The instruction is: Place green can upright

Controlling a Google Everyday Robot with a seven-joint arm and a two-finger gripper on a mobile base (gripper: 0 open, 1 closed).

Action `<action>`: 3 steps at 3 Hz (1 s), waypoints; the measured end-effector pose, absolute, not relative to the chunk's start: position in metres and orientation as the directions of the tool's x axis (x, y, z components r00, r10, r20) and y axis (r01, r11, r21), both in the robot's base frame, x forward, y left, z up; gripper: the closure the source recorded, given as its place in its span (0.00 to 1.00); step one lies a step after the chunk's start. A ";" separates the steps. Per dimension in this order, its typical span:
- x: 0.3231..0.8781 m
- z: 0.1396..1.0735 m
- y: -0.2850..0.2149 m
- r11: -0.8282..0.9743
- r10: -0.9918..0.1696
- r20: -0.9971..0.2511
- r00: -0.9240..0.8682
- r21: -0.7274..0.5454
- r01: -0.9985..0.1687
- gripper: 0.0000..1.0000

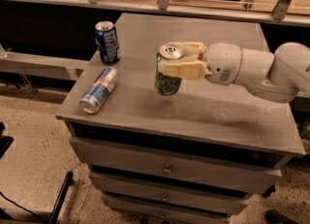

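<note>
The tool (pixel 167 58) is loosening around the green can (pixel 167 83), one finger across the front just under the rim and the other behind it. The arm (pixel 252 68) reaches in from 3 o'clock. The can is upright, silver top and pull tab facing up, over the middle of the table (pixel 218 116). Its base is right down near the surface with a dark shadow beneath. Whether it actually touches can't be told from this angle.

By the look of it this is the placing step: the can is oriented and the release is under way.

At about 10 o'clock from the green can the blue can (pixel 107 42) stands well apart. At about 8 o'clock the slim can (pixel 99 89) lies on its side near the table's left edge. Neither crowds the landing spot.

The next move likely calls for:
- **Release:** keep parting the fingers evenly so neither one drags the rim.
- **Withdrawal:** back out toward 3 o'clock, level, without nudging the can.

A lopsided release is the likely way to topple it.
</note>
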State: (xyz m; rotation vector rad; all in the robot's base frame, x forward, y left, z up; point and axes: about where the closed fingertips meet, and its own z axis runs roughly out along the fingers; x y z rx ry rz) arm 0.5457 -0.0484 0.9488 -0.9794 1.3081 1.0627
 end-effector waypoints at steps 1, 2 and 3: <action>0.547 0.943 -0.046 0.234 0.071 -0.997 0.011 0.006 -0.972 0.60; 0.547 0.935 -0.043 0.226 0.003 -0.999 0.032 -0.031 -0.974 0.36; 0.546 0.912 -0.047 0.239 -0.102 -0.995 -0.017 -0.008 -0.971 0.13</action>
